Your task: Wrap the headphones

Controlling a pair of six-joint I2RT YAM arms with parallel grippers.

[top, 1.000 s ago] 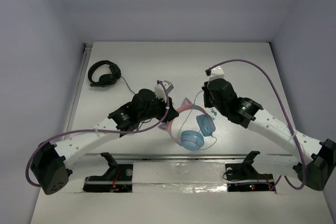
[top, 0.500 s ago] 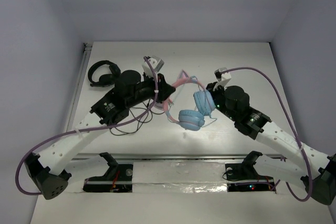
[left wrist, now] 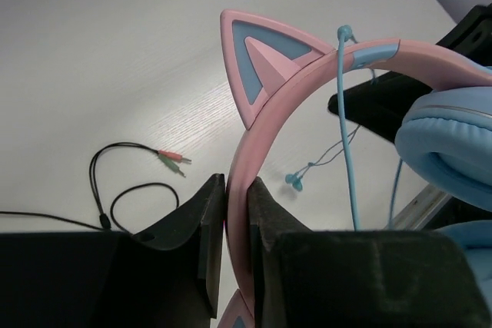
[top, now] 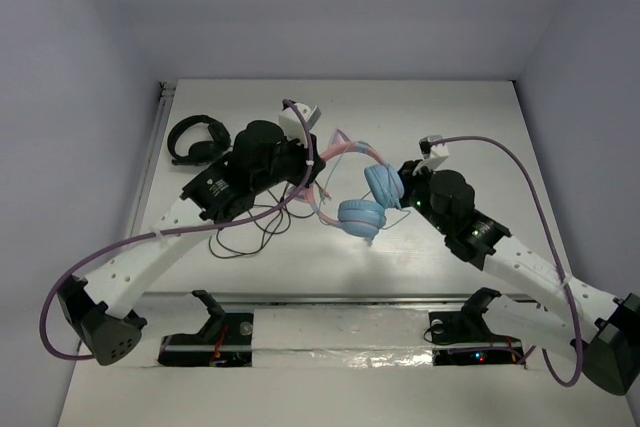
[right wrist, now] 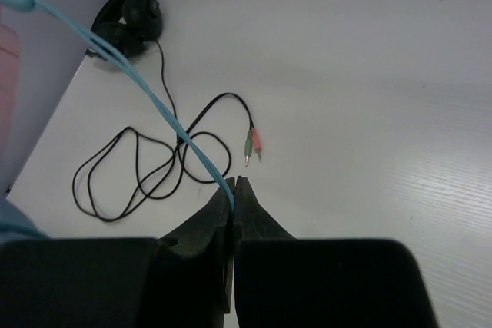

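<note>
Lifted in the last second: headphones raised higher above the desk and moved slightly toward the back. Gripped by the pink headband, just under a cat ear, between the closed-down fingers of the left tool. Thin blue cable pinched in the fully shut right tool, now beside the earcups. Probably means both ends in hand, ready for winding. No loop made yet; best kept clear of the black cable sprawled below.
</note>
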